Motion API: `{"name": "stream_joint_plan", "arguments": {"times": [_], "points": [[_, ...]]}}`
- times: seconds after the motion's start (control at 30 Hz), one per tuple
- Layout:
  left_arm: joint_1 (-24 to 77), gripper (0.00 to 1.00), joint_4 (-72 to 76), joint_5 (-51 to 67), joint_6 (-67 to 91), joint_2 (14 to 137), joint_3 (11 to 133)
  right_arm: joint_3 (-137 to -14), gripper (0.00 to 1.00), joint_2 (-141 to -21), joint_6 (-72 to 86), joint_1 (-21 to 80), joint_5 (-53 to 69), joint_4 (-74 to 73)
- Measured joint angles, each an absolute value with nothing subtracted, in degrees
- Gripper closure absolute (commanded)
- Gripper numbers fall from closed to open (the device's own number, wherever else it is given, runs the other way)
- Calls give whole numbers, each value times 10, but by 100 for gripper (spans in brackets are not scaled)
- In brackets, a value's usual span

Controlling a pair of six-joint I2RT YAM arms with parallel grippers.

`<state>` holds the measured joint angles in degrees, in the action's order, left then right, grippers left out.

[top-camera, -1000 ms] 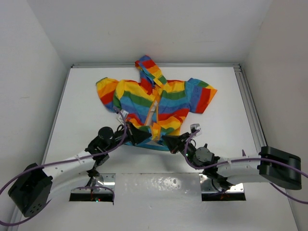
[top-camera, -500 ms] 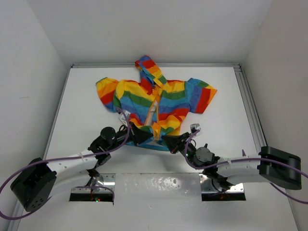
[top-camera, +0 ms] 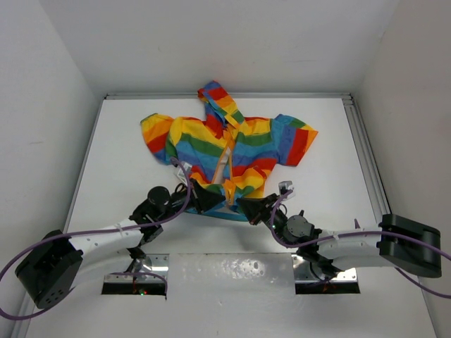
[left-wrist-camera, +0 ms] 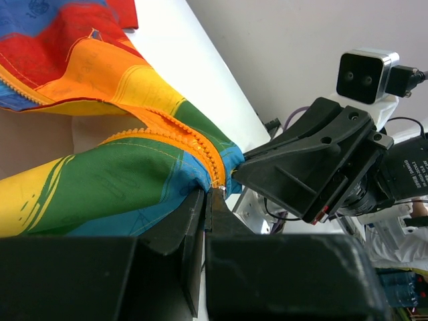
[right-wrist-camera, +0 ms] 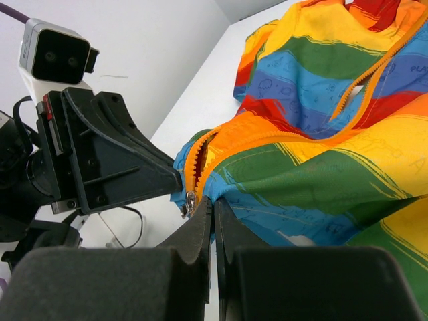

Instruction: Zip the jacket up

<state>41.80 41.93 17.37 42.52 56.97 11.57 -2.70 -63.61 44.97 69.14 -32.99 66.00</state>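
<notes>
The rainbow-striped jacket (top-camera: pixel 232 144) lies flat on the white table, hood pointing away, its orange zipper (top-camera: pixel 227 165) open most of the way up the front. Both grippers meet at the bottom hem. My left gripper (top-camera: pixel 213 200) is shut on the blue hem at the zipper's bottom end (left-wrist-camera: pixel 217 187). My right gripper (top-camera: pixel 244 205) is shut on the blue hem (right-wrist-camera: pixel 267 200) right beside the silver zipper slider (right-wrist-camera: pixel 190 200). In the left wrist view the right gripper (left-wrist-camera: pixel 244 175) touches the fabric from the opposite side. In the right wrist view the left gripper (right-wrist-camera: pixel 175 179) does the same.
A metal rail (top-camera: pixel 363 155) runs along the table's right edge. White walls close in the left, back and right sides. Metal base plates (top-camera: pixel 232 271) lie at the near edge between the arm bases.
The left arm has shifted slightly right, closer to the hem, since a second ago. The right arm and the jacket have not visibly moved.
</notes>
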Motion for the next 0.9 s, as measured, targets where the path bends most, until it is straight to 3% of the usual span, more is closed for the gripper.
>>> {"name": "stream_joint_plan", "arguments": {"times": [0.9], "points": [[428, 100, 417, 185, 428, 569, 116, -30, 100, -636, 435, 691, -331, 672]]}}
